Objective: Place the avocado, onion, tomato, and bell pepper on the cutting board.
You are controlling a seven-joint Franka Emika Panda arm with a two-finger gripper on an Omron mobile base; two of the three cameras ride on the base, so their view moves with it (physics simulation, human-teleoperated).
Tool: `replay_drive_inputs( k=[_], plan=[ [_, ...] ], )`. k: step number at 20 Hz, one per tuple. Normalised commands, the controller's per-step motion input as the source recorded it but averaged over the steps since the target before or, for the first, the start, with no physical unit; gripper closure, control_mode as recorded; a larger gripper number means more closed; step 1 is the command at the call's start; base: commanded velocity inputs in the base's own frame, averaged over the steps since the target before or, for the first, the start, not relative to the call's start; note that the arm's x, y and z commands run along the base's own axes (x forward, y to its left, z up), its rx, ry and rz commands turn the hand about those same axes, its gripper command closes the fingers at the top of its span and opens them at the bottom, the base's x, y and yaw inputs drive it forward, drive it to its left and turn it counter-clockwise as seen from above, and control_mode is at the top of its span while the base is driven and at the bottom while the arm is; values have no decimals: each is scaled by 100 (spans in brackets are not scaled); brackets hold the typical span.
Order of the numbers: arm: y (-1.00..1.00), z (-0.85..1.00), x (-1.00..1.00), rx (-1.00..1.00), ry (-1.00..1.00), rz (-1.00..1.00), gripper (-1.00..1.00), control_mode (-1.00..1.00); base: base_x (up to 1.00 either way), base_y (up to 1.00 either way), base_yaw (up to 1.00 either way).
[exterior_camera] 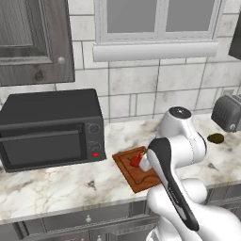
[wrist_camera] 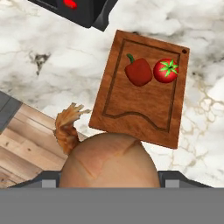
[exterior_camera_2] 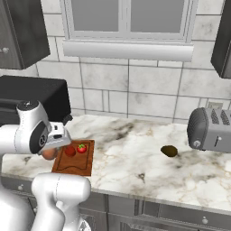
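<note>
The cutting board (wrist_camera: 144,98) is lying flat on the veined white marble counter (exterior_camera_2: 135,149), a reddish-brown wooden rectangle with a groove running near its edge. 2 pieces of produce are sitting on it side by side near one end: the bell pepper (wrist_camera: 138,72), dark red, lumpy, with a thin green stem, and just beside it the tomato (wrist_camera: 166,71), bright red and round with a green star-shaped cap. The gripper (wrist_camera: 108,181) is hovering above the board's near edge, its fingers (wrist_camera: 168,178) pressing in on either side of the onion (wrist_camera: 108,161), a smooth tan-pink ball with faint skin lines and a dry, frayed orange-brown tuft. The avocado (exterior_camera_2: 169,150), a dark oval, is resting on the counter well apart from the board, near the grey toaster (exterior_camera_2: 210,130). A matte black microwave (exterior_camera: 51,129) is standing beside the board.
</note>
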Motion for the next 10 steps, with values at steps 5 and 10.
replay_drive_inputs(
  k=[5,10],
  plan=[
    [0,-49,0,0,0,0,100,-100,0,0,0],
    [0,-35,0,0,0,1,100,-100,0,0,0]
  ],
)
